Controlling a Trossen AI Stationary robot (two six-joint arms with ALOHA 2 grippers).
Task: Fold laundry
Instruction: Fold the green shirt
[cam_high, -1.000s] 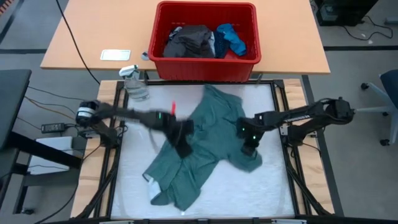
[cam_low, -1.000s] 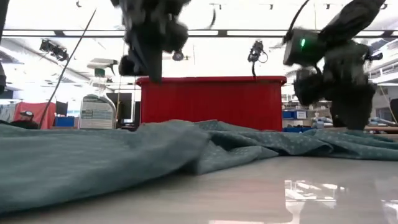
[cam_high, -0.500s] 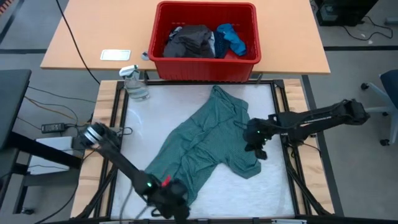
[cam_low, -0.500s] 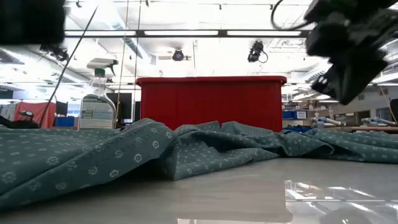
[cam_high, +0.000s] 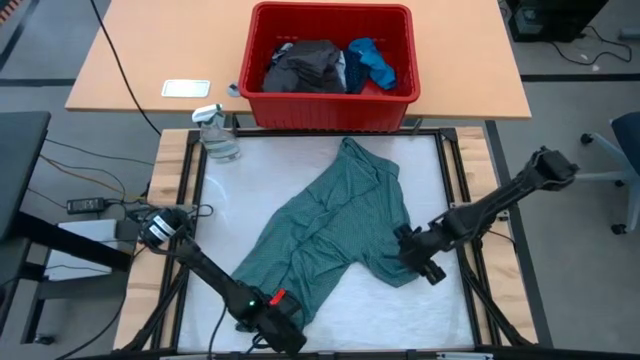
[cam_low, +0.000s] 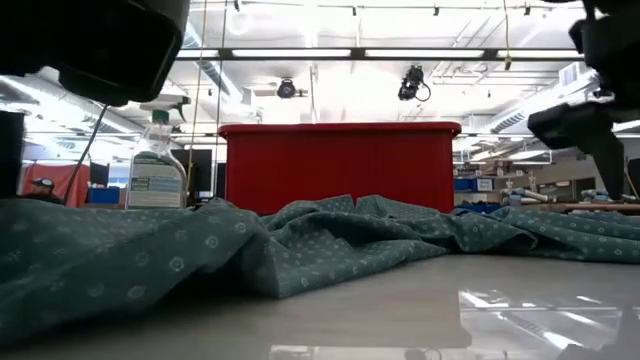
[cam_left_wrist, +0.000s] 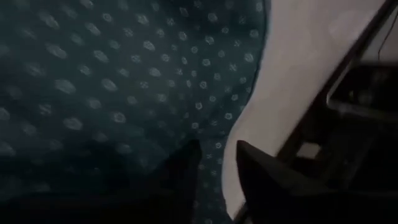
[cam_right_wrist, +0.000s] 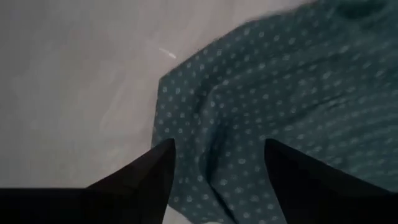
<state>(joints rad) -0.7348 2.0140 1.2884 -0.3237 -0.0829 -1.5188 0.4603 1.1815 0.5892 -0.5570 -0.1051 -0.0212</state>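
The left arm reaches from the worktop's left edge down to its near edge, where the left claw sits low by the near-left part, its two fingers close together with a narrow gap between them. The right arm stretches in from the right edge, angled toward the near-right part of the worktop. The right claw hangs low there, its fingers spread wide apart.

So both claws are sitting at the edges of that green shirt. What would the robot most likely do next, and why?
Probably lower and close the right gripper on the teal shirt: its fingers are spread open over the sleeve corner by the bare table. The left gripper is already at the bottom hem, so both could then pull the crumpled cloth flat.
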